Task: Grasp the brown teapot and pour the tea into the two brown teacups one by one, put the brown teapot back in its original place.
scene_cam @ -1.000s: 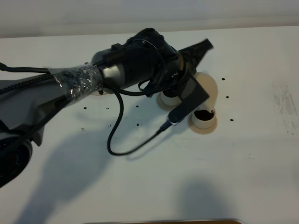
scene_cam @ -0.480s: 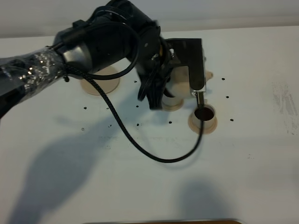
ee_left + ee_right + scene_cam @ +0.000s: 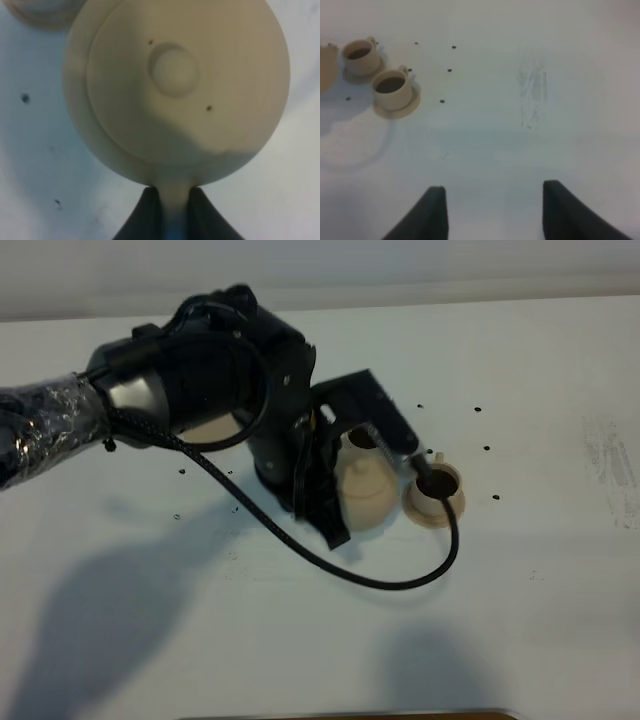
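Observation:
The brown teapot [image 3: 365,490] hangs upright just left of the nearer teacup [image 3: 434,492], which holds dark tea. My left gripper [image 3: 328,495] is shut on its loop handle. From the left wrist I look down on the teapot's lid [image 3: 174,70], with the handle pinched in the left gripper [image 3: 175,197]. The second teacup [image 3: 362,438] peeks out behind the arm. Both teacups [image 3: 360,55] [image 3: 392,87] sit on their saucers with dark tea inside. The teapot's wide saucer [image 3: 222,423] lies at the left, mostly hidden by the arm. My right gripper [image 3: 492,210] hovers open over bare table.
A black cable [image 3: 380,580] loops from the left arm to the device on its wrist, above the white table [image 3: 540,620] in front of the teapot. Small dark specks [image 3: 486,448] dot the surface around the cups. A faint smudge [image 3: 532,92] marks the table at the right.
The left arm has swung the teapot back from over the cups, righted it and moved it toward the front, beside the nearer cup.

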`<control>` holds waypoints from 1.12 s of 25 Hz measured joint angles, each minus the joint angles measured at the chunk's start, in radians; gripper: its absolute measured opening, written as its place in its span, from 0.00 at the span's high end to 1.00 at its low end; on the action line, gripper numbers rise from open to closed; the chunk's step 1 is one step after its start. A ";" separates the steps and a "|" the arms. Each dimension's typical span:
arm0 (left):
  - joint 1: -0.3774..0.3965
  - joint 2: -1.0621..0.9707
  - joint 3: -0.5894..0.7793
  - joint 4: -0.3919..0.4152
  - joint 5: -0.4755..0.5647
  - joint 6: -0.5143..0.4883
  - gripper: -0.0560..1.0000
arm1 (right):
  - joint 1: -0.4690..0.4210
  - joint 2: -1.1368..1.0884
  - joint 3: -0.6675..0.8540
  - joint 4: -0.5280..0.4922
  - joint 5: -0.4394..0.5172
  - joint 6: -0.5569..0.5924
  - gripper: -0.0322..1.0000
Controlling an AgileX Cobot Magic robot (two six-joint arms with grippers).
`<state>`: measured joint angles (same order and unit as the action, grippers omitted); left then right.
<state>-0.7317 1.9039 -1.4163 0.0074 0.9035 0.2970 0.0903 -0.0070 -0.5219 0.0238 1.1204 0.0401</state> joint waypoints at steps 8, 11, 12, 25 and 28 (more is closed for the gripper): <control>0.007 0.022 0.101 -0.007 -0.140 -0.008 0.87 | 0.000 0.000 0.000 0.000 0.000 0.000 0.54; 0.007 0.076 0.107 -0.007 -0.216 -0.009 0.87 | 0.000 0.000 0.000 0.000 0.000 0.000 0.54; 0.007 0.093 0.108 -0.007 -0.229 -0.009 0.87 | 0.000 0.000 0.000 0.000 0.000 0.000 0.54; 0.013 -0.038 0.110 -0.007 -0.189 -0.026 0.87 | 0.000 0.000 0.000 0.000 0.000 0.000 0.54; 0.035 -0.103 0.110 -0.007 -0.180 -0.062 0.87 | 0.000 0.000 0.000 0.000 0.000 0.000 0.54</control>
<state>-0.6966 1.8006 -1.3068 0.0000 0.7231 0.2347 0.0903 -0.0070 -0.5219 0.0238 1.1204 0.0401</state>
